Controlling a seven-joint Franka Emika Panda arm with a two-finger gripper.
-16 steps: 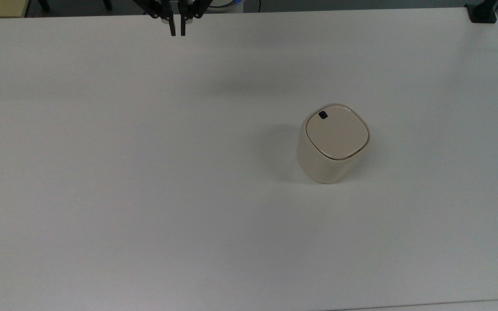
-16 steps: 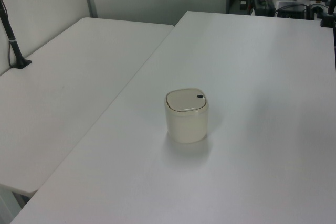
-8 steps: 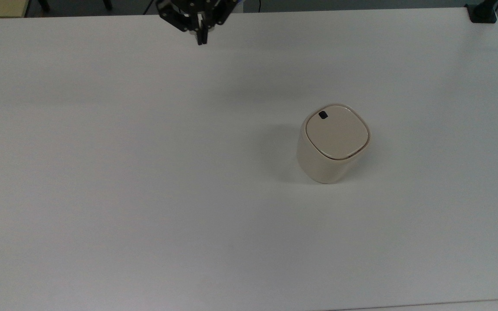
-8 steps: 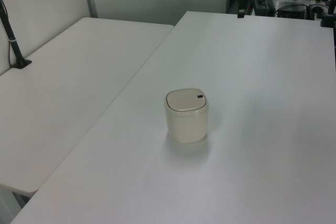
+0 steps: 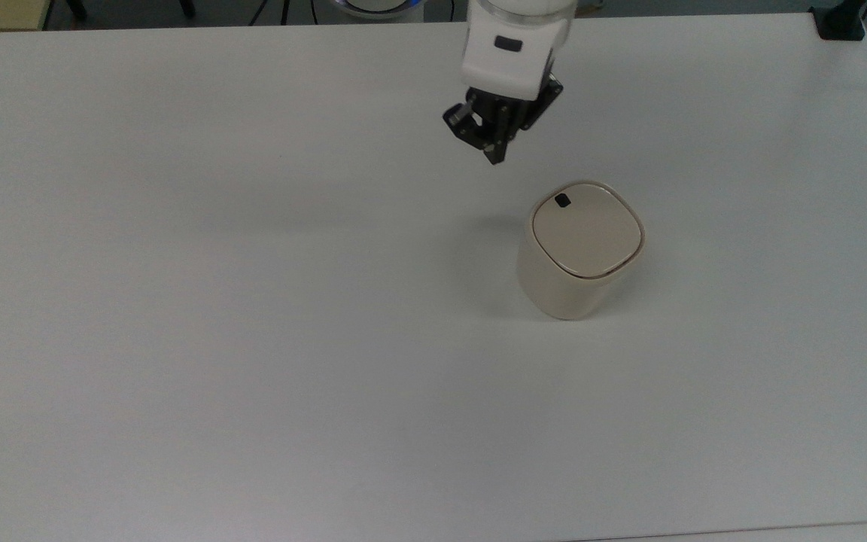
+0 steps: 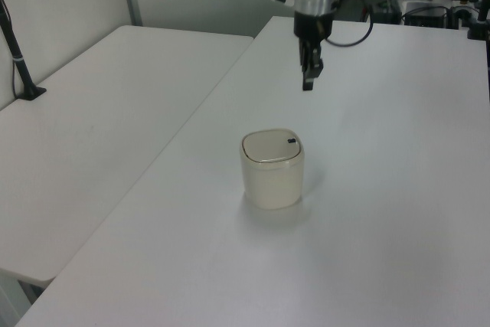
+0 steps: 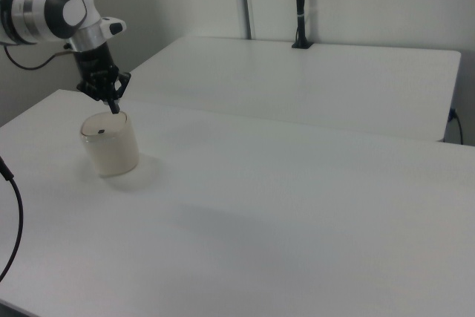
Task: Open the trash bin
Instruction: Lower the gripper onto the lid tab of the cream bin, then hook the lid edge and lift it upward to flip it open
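On white table (image 5: 253, 339): trash bin (image 5: 580, 252) sitting upright toward the top view's right, lid (image 5: 585, 228) lying flat and closed, black button (image 5: 562, 200) facing gripper (image 5: 495, 156). Gripper hanging above the table beside the bin, apart from it, fingers pinched together, grasping nothing.

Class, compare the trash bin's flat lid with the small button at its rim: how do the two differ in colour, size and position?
Colour: the lid is cream-beige, the button black. Size: the lid spans the whole top of the trash bin, while the button is a tiny patch. Position: the lid is centred on the bin; the button sits at the rim, toward the top view's upper left, the side nearest the gripper. Both lie flat, the lid down.
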